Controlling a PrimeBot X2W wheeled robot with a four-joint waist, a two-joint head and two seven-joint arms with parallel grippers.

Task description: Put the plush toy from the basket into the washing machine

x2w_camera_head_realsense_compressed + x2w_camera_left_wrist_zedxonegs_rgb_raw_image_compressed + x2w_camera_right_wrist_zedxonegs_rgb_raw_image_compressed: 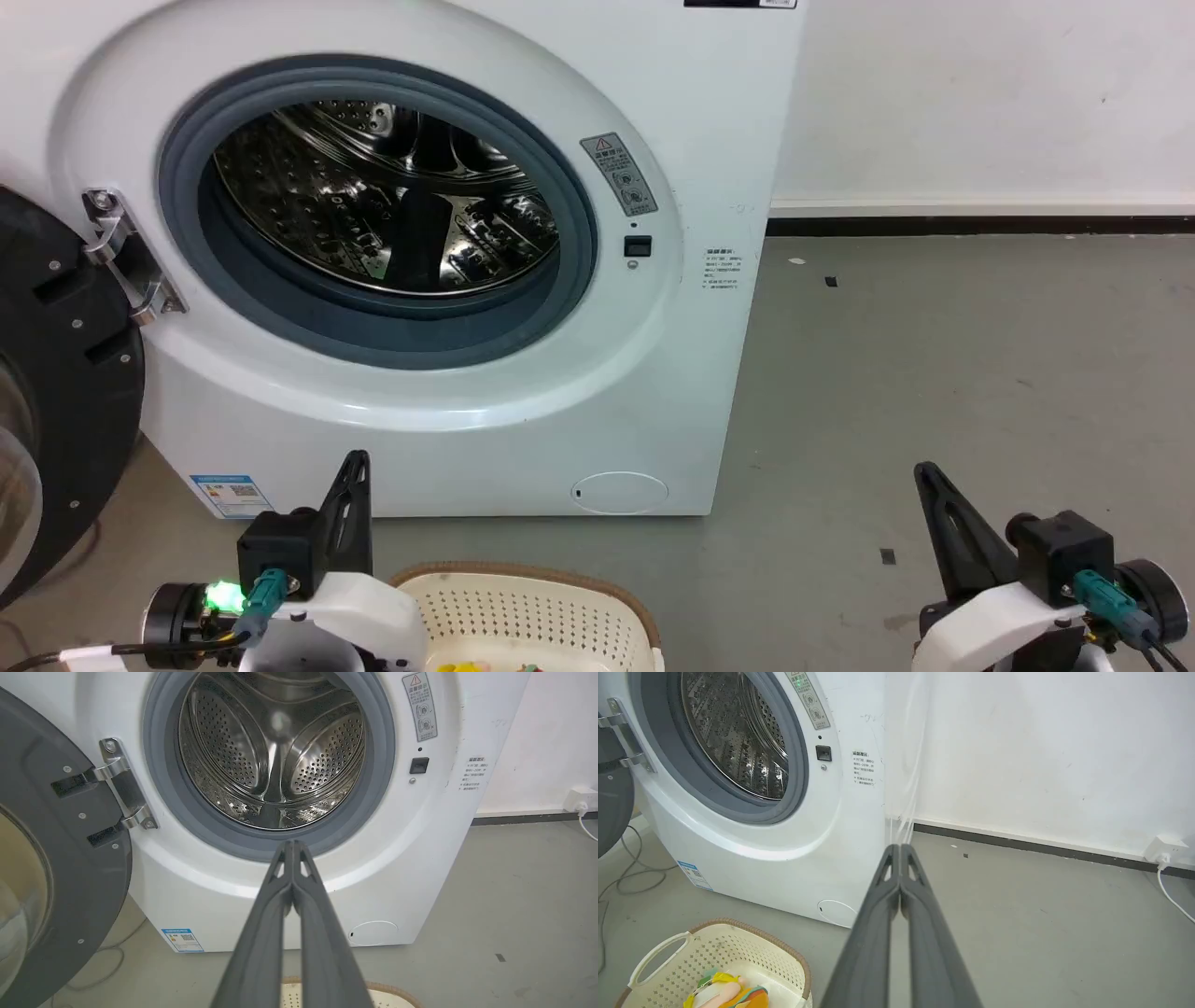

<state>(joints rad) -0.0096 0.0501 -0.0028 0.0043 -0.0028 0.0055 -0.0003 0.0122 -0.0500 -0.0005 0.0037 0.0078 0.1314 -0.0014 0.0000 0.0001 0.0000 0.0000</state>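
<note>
While small orange-peach plush toy (731,994) lies in cream perforated plastic basket (752,935), left tool (293,843) & right tool (900,847) hang clenched, empty. Prob. pre-grasp step; next needs one tool spread, lowered onto toy, then to white front-loading washing machine (672,355).

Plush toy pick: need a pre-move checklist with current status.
1. washing machine door swung open: ok.
2. drum holds no laundry: ok, as far as it shows.
3. plush toy lying in the basket: ok.
4. left gripper open for a grasp: not ok, shut and empty.
5. right gripper open for a grasp: not ok, shut and empty.
6. Toy free to lift out: cannot tell, it is partly cut off at the picture's edge.
</note>
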